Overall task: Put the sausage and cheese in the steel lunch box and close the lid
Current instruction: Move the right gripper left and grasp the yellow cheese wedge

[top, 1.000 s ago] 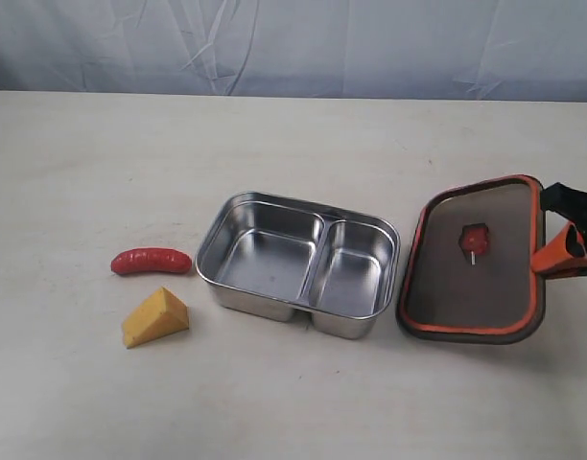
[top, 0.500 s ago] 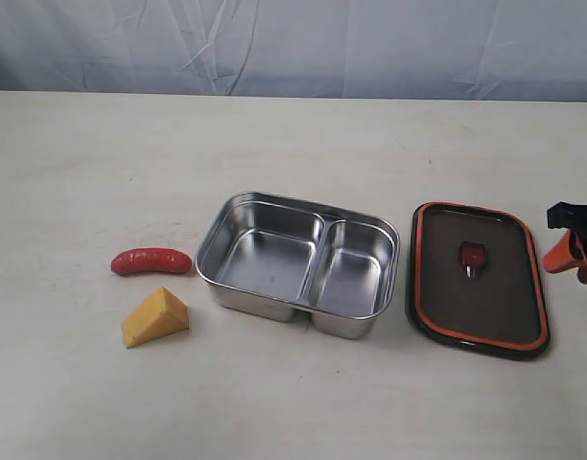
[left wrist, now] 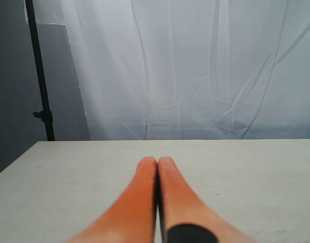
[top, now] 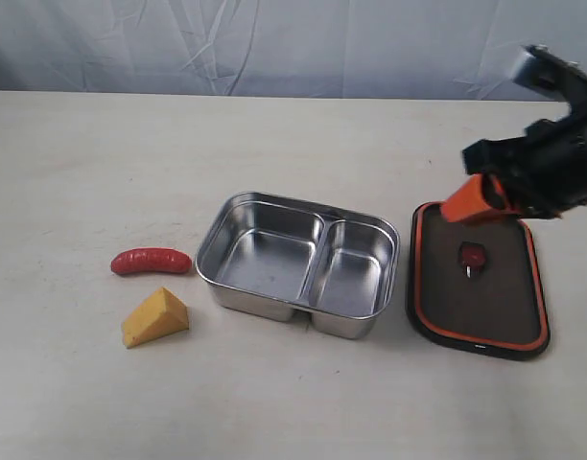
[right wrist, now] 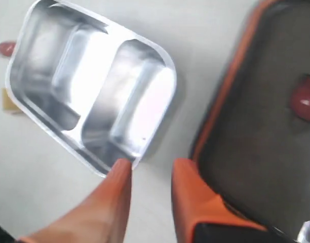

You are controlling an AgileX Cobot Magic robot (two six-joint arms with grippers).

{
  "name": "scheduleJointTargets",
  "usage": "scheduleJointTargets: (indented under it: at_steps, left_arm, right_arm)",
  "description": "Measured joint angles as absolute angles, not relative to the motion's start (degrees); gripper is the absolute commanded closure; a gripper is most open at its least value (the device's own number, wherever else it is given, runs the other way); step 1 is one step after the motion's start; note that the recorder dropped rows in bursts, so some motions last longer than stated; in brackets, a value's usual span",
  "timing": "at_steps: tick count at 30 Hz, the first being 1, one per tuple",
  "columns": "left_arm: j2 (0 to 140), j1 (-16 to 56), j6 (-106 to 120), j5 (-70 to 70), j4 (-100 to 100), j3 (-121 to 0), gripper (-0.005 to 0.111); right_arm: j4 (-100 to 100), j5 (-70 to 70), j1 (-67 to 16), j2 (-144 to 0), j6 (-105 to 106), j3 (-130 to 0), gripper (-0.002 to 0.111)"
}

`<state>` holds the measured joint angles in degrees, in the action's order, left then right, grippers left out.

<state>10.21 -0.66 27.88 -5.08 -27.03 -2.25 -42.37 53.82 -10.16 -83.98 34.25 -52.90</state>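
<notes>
The red sausage (top: 152, 261) and the yellow cheese (top: 155, 317) wedge lie on the table left of the open steel lunch box (top: 265, 268), whose two compartments hold nothing. To its right the dark lid (top: 485, 307) lies flat, orange seal up. My right gripper (top: 464, 207) hovers open over the lid's far edge, holding nothing. The right wrist view shows this gripper (right wrist: 151, 167) above bare table between the lunch box (right wrist: 94, 76) and the lid (right wrist: 266, 126). My left gripper (left wrist: 156, 162) is shut and empty over bare table, out of the exterior view.
A pale tabletop (top: 102, 153) runs back to a wrinkled white curtain (top: 274, 48). A black stand pole (left wrist: 39, 76) rises beside the curtain in the left wrist view.
A second ago my right gripper held the lid tilted by its right edge. It let go, the lid dropped flat, and the gripper rose and moved left over the lid's far edge.
</notes>
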Motion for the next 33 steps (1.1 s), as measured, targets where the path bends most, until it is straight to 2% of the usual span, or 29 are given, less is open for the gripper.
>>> scheduleJointTargets:
  at_steps: [8,11,12,16,17,20,21,27,33]
  left_arm:
    - [10.2,-0.7,27.9,-5.1,-27.0,-2.2,0.107]
    - [10.2,-0.7,27.9,-5.1,-27.0,-2.2,0.107]
    - [10.2,-0.7,27.9,-5.1,-27.0,-2.2,0.107]
    - [10.2,-0.7,27.9,-5.1,-27.0,-2.2,0.107]
    - [10.2,-0.7,27.9,-5.1,-27.0,-2.2,0.107]
    - [10.2,-0.7,27.9,-5.1,-27.0,-2.2,0.107]
    - [10.2,-0.7,27.9,-5.1,-27.0,-2.2,0.107]
    - [10.2,-0.7,27.9,-5.1,-27.0,-2.2,0.107]
    - [10.2,-0.7,27.9,-5.1,-27.0,-2.2,0.107]
  right_arm:
    - [-36.2,44.4,-37.9,-86.6,39.9,-63.8,0.077]
    - [-28.6,43.4,-45.8,-90.7,42.1,-70.7,0.077]
    - [-23.1,42.7,-51.2,-94.1,43.4,-74.4,0.077]
    - [-7.1,40.7,-61.1,-103.8,46.3,-79.9,0.077]
    - [-5.1,40.6,-61.9,-105.1,46.3,-80.4,0.075]
    - [0.0,38.8,-64.3,-111.8,46.1,-80.8,0.051]
    - [0.7,37.5,-64.6,-112.9,45.8,-80.8,0.046]
    - [1.4,27.2,-65.7,-113.8,45.3,-81.2,0.045]
    - [1.5,27.4,-65.8,-116.4,45.3,-81.2,0.045]
